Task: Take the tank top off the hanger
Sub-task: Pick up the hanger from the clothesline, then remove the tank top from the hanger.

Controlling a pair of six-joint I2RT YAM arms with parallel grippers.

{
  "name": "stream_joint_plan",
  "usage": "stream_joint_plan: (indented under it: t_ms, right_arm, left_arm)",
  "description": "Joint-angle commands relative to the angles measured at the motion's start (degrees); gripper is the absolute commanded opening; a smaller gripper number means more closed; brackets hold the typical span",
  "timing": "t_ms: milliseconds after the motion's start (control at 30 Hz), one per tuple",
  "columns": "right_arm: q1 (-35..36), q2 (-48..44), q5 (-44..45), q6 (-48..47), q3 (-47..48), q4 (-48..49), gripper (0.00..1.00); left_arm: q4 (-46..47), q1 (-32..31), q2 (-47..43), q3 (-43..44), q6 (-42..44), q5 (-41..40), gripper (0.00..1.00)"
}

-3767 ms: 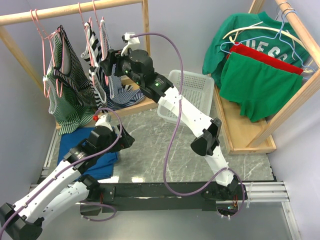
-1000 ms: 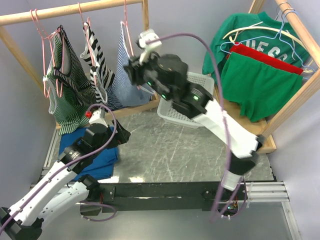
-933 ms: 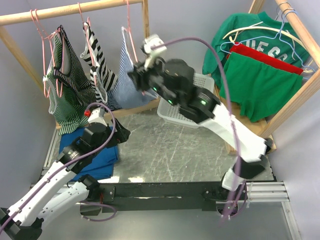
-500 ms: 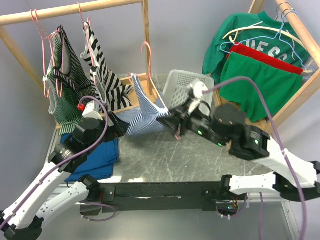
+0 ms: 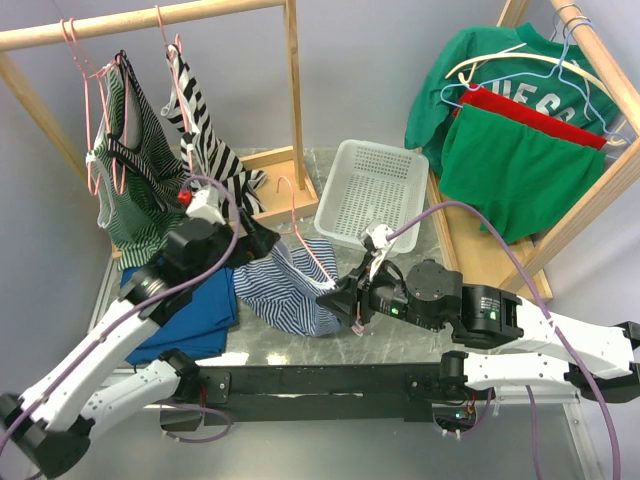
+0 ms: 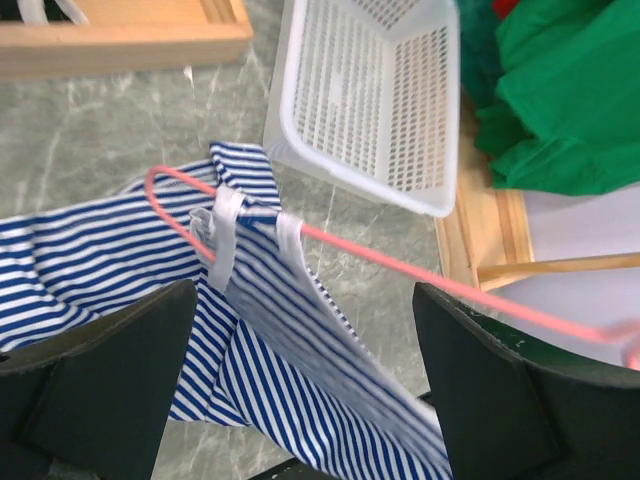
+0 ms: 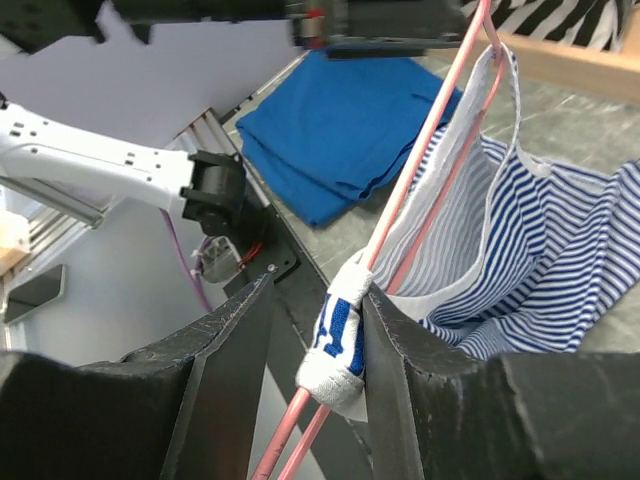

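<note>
The blue-striped tank top (image 5: 285,292) sags onto the surface (image 5: 300,346), straps (image 6: 222,225) still looped over the pink hanger (image 5: 312,258), itself off the rail (image 5: 150,18). The right tool (image 7: 335,340) grasps the hanger's end; the left tool (image 5: 258,242) hangs released above. Slipping the straps off remains

Striped tank top (image 5: 280,290) and hanger (image 5: 312,258) off rail (image 5: 140,22), lowered to table (image 5: 262,345)

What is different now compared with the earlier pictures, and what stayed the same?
The right gripper, shut on the pink wire hanger, carried it and the blue-and-white striped tank top off the wooden rail and down to the table. The open left gripper rose. The two striped tops on the rail, the white plastic basket and the folded blue cloth stayed.
</note>
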Motion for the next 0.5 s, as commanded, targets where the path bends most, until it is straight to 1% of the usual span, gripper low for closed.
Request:
stream_joint_plan:
  t_ms: [0,100,200,267,333,400,467]
  right_arm:
    - [0.81,-2.45,2.18,2.64,-0.67,7.28,0.00]
    - [0.90,-3.06,4.46,2.55,-0.93,6.41,0.00]
    - [0.90,-4.12,7.45,2.81,-1.37,5.27,0.00]
    - [0.90,-4.82,8.68,2.82,-1.37,4.39,0.00]
    - [0.90,-5.44,8.77,2.82,-1.46,4.21,0.00]
    - [0.90,-5.70,7.81,2.82,-1.46,4.03,0.00]
    - [0.81,-5.79,6.93,2.73,-1.46,4.21,0.00]
  left_arm:
    - [3.85,0.28,3.57,1.83,-2.00,2.26,0.96]
    - [3.59,0.28,4.19,0.86,-2.79,2.44,0.96]
    - [3.41,0.28,2.88,-0.28,-3.58,2.08,0.96]
    - [4.28,0.28,1.38,-1.33,-3.85,1.99,0.99]
    - [4.37,0.28,1.03,-1.60,-3.67,1.56,0.99]
    - [5.07,0.28,1.55,-1.69,-3.41,1.64,0.96]
    - [5.60,0.28,2.96,-0.99,-3.14,1.91,0.96]
